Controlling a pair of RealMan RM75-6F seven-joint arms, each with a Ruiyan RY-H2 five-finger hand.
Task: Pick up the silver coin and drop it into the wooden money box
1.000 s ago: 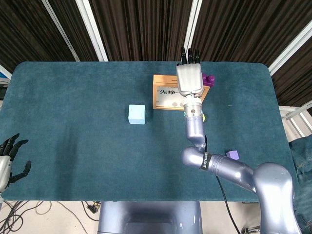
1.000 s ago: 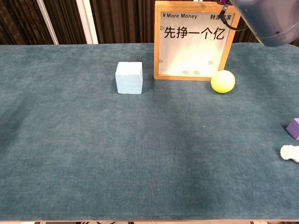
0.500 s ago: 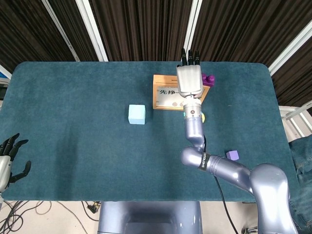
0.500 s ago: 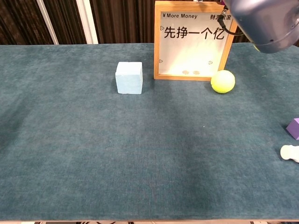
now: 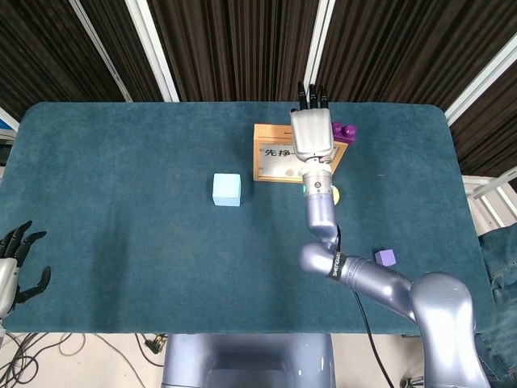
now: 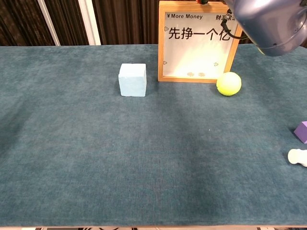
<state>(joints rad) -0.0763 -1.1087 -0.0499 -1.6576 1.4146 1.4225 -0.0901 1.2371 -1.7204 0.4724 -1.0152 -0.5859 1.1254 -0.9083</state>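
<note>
Right hand (image 5: pixel 313 133) is seen only from above, over the wooden money box (image 6: pixel 198 43); its grip cannot be told. Left hand (image 5: pixel 14 263) is held empty, fingers spread.

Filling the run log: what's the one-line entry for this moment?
right robot hand: over wooden money box | coin: not visible | left robot hand: open, idle, table edge

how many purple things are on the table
2: a purple block near the table's right front edge, and a knobbed purple piece behind the money box. The right hand may hide more.
</note>
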